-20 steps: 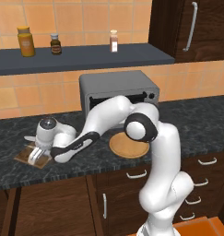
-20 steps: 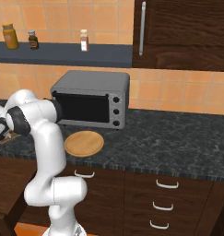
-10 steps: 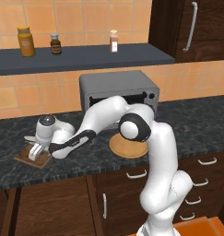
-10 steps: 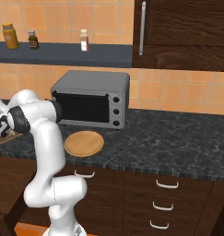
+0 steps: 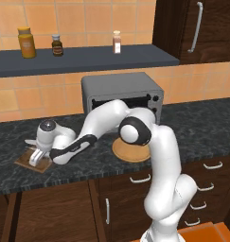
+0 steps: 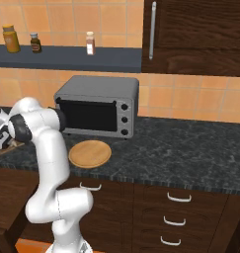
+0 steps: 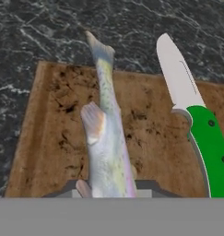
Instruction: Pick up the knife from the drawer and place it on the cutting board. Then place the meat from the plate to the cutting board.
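Observation:
My gripper [image 5: 37, 158] hangs low over the brown cutting board [image 5: 22, 160] at the left end of the counter. Its jaws are shut on the meat [image 7: 106, 147], a grey-silver fish-like piece that lies lengthwise on the cutting board [image 7: 53, 138]. The tail reaches past the board's far edge. To the meat's right lies the knife [image 7: 203, 138], green handle near the hand and white blade pointing away. The round tan plate [image 5: 130, 151] sits bare in front of the toaster oven, also seen as the plate [image 6: 90, 153]. A brown drawer [image 6: 10, 197] juts out below the counter at the left.
A grey toaster oven [image 5: 121, 94] stands at the back of the dark speckled counter [image 6: 190, 153]. Three jars [image 5: 56, 45] stand on the shelf above. Stacked drawers with white handles [image 6: 178, 197] lie under the counter to the right.
The hand has hardly moved. It stays low over the cutting board with the meat between its jaws.

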